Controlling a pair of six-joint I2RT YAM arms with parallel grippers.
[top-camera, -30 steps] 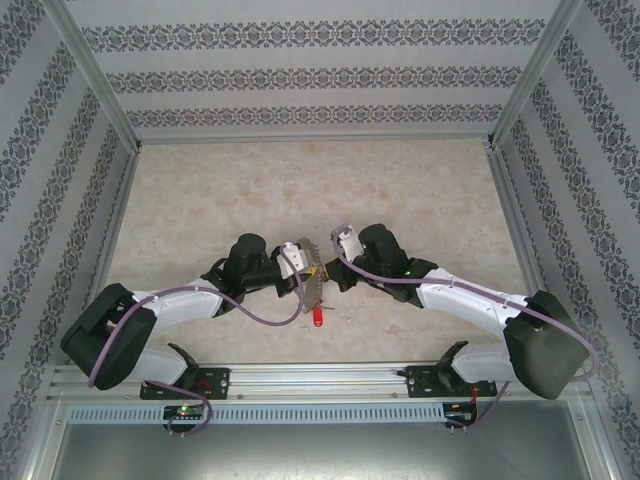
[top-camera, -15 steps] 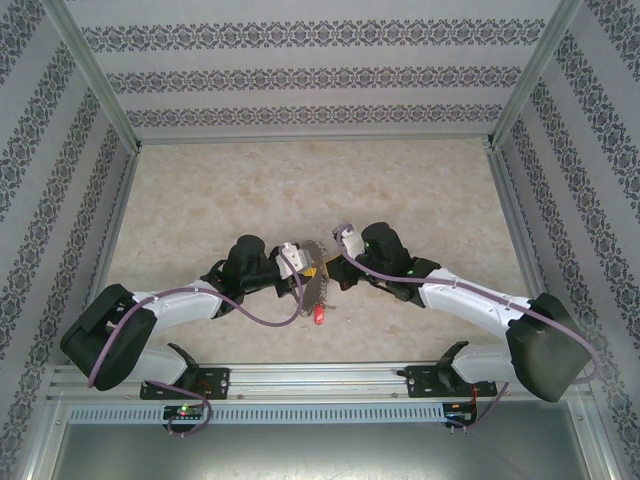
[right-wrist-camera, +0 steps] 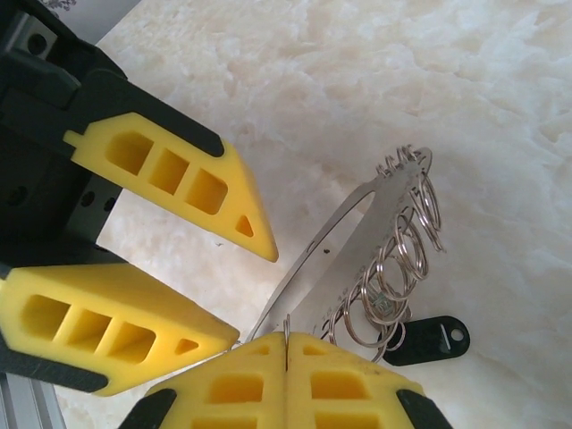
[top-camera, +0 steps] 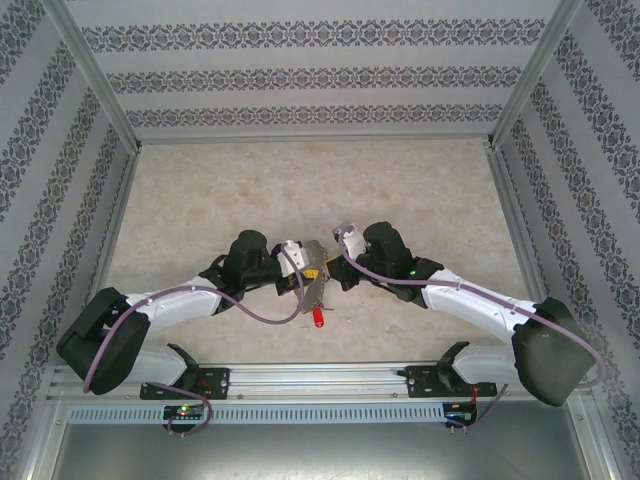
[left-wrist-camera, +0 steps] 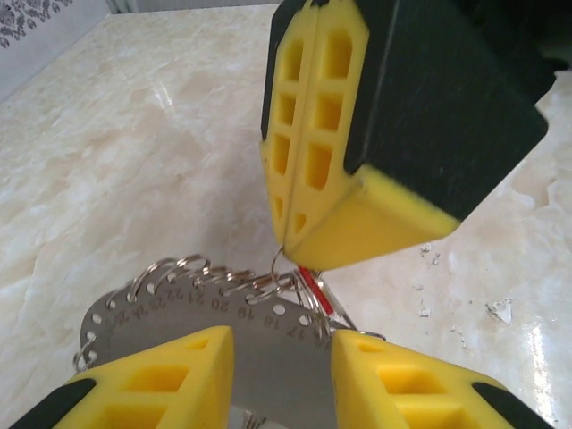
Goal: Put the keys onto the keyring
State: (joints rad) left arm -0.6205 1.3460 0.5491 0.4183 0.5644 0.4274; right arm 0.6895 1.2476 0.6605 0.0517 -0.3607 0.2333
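Observation:
The keyring (left-wrist-camera: 268, 335) is a grey numbered plate with small loops along its rim, also seen edge-on (right-wrist-camera: 375, 223). My right gripper (right-wrist-camera: 286, 344) is shut on one thin loop at the plate's rim, and its closed yellow tips (left-wrist-camera: 290, 246) pinch that loop from above. My left gripper (left-wrist-camera: 281, 362) is open, its fingers (right-wrist-camera: 170, 174) apart on either side of the plate. A red-tagged key (top-camera: 318, 317) hangs below the keyring (top-camera: 318, 278), its red strip (left-wrist-camera: 313, 290) among the loops. A black key head (right-wrist-camera: 429, 340) lies under the loops.
The marble-patterned table (top-camera: 300, 190) stretches away behind both grippers. Patterned walls (top-camera: 60, 150) enclose it on three sides. An aluminium rail (top-camera: 320, 385) with the arm bases runs along the near edge.
My left gripper's jaws have opened from shut on the keyring plate. The right gripper keeps its pinch, and both arms have risen slightly.

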